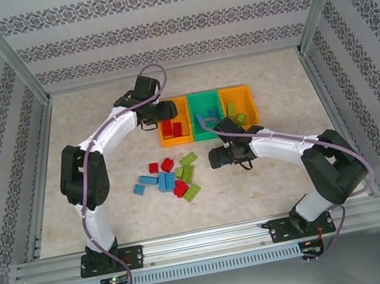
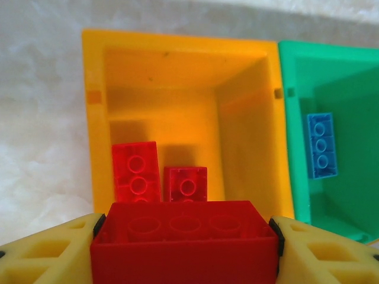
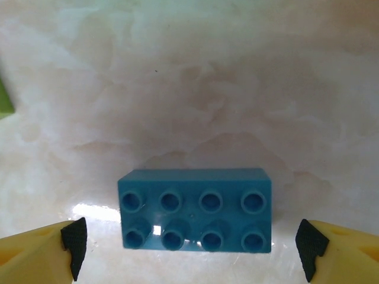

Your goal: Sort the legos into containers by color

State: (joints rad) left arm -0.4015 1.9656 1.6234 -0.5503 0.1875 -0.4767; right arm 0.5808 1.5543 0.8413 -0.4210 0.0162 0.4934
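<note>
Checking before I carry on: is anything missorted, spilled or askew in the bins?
Nothing stands out. The left orange bin holds red bricks, the green bin blue bricks, the right orange bin green bricks.

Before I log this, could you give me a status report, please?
Left gripper shut on red brick, at orange bin. Right gripper open, straddling blue brick. Nothing blocking.

The left arm [image 1: 105, 138] bends at its elbow and reaches far forward and to the right. The left gripper [image 2: 186, 232] clamps a red brick [image 2: 183, 260] between its two fingers [image 2: 53, 254]. The right arm [image 1: 286, 145] stretches to the left with its forearm about level. The right gripper [image 3: 190, 248] has its jaws wide apart and grips nothing.
</note>
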